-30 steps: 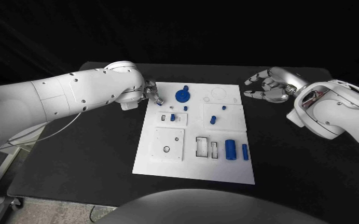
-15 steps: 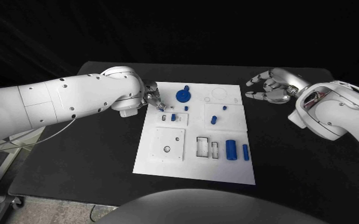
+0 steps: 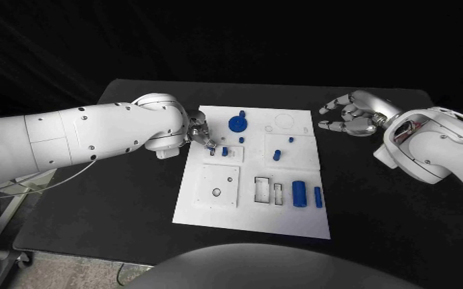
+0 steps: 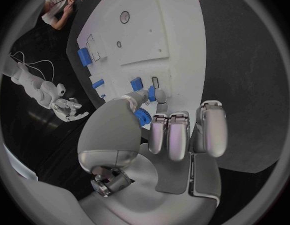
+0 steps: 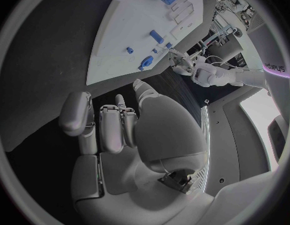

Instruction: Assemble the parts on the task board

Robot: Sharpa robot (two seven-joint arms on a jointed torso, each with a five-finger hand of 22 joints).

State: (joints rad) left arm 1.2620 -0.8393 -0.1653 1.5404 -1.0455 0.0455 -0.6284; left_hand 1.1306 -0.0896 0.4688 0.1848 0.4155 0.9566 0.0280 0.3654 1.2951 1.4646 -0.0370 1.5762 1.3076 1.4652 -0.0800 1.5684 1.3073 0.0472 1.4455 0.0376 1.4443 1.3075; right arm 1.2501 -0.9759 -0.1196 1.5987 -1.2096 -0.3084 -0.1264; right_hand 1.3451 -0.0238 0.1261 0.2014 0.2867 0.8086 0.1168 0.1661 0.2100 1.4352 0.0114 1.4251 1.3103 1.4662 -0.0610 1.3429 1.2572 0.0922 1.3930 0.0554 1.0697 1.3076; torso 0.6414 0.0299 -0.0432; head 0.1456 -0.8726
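My left hand (image 3: 200, 133) is over the task board's (image 3: 253, 217) upper-left slots, pinching a small blue part (image 4: 151, 95). Next it needs lining up. Right hand (image 3: 349, 116) idles beside the board, fingers loosely apart, holding nothing.

Head view: scene dim overall, background black, no detail beyond black table (image 3: 116, 188) edge. Task board (image 3: 253, 215) brightest surface, evenly lit from above, near blown-out white. Soft shadow under left arm (image 3: 87, 135) onto table. Mild specular glare on right hand (image 3: 349, 116) fingers. Wrist views: strong fisheye bending of board edges, dark vignette ring round circle, near fingers slightly soft, bright window patch at right wrist view rim.
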